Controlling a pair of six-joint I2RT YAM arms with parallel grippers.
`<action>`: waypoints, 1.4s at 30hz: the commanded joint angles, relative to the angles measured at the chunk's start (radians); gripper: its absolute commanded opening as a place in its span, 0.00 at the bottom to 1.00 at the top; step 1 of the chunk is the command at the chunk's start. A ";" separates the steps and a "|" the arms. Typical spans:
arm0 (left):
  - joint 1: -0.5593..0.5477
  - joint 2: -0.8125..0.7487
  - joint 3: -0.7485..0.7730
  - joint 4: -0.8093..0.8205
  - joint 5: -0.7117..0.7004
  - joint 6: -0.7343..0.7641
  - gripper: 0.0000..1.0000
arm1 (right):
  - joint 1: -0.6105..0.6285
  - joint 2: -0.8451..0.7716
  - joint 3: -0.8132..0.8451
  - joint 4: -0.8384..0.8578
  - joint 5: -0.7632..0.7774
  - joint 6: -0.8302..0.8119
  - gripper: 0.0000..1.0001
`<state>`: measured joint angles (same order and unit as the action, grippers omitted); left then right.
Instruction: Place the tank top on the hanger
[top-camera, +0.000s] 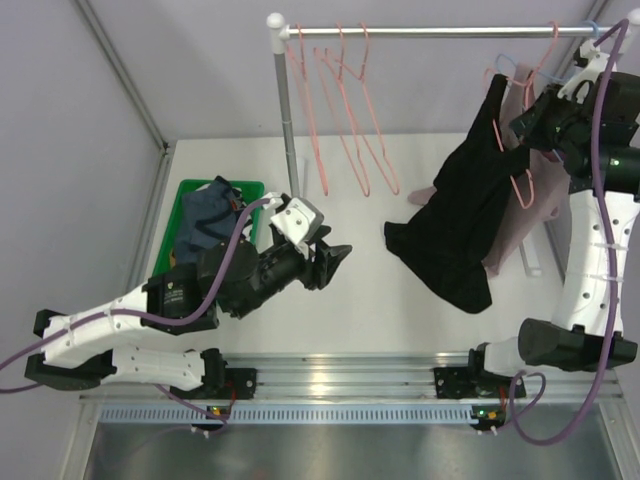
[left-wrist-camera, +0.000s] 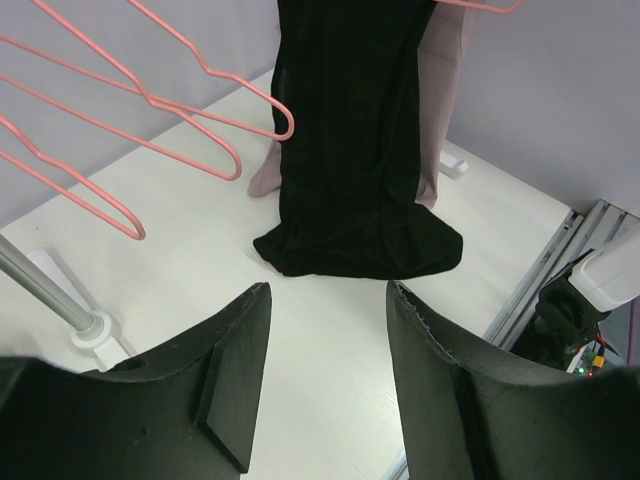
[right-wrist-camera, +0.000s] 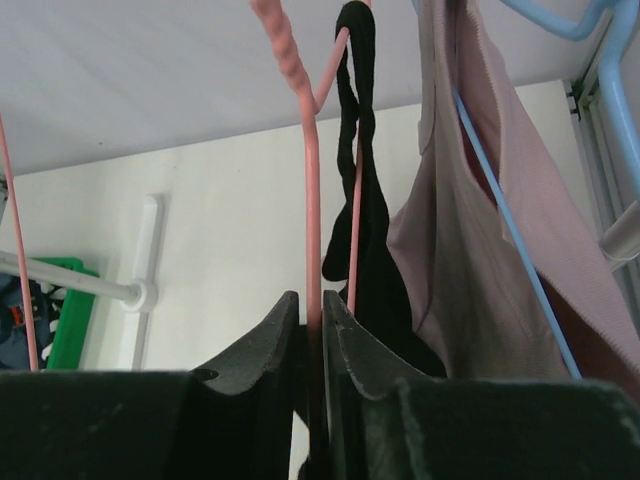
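Note:
The black tank top (top-camera: 470, 215) hangs by one strap from a salmon-pink hanger (top-camera: 521, 175) near the rail's right end, its hem pooled on the table. My right gripper (top-camera: 535, 125) is shut on that hanger's wire (right-wrist-camera: 311, 220); the black strap (right-wrist-camera: 356, 110) drapes over the wire just above the fingers. My left gripper (top-camera: 335, 262) is open and empty, high over the table middle, facing the tank top's hem (left-wrist-camera: 355, 245).
Several spare pink hangers (top-camera: 345, 110) hang on the rail (top-camera: 430, 31) left of centre. A dusty-pink top (right-wrist-camera: 480, 250) hangs on a light-blue hanger (right-wrist-camera: 505, 215) behind the black one. A green bin (top-camera: 195, 225) with dark garments sits at left.

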<state>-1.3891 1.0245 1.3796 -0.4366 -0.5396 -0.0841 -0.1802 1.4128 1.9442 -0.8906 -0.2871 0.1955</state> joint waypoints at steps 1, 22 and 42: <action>0.001 -0.021 -0.007 0.004 -0.013 -0.009 0.55 | -0.015 -0.046 0.012 0.033 0.011 -0.004 0.17; -0.001 -0.033 -0.033 -0.007 -0.042 -0.029 0.55 | -0.015 -0.208 0.041 -0.077 0.065 0.010 0.64; 0.002 -0.112 -0.258 0.001 -0.223 -0.247 0.54 | 0.030 -0.847 -0.740 0.041 -0.173 0.159 0.67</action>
<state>-1.3888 0.9554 1.1648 -0.4484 -0.6960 -0.2436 -0.1719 0.6155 1.2797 -0.8642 -0.4740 0.3229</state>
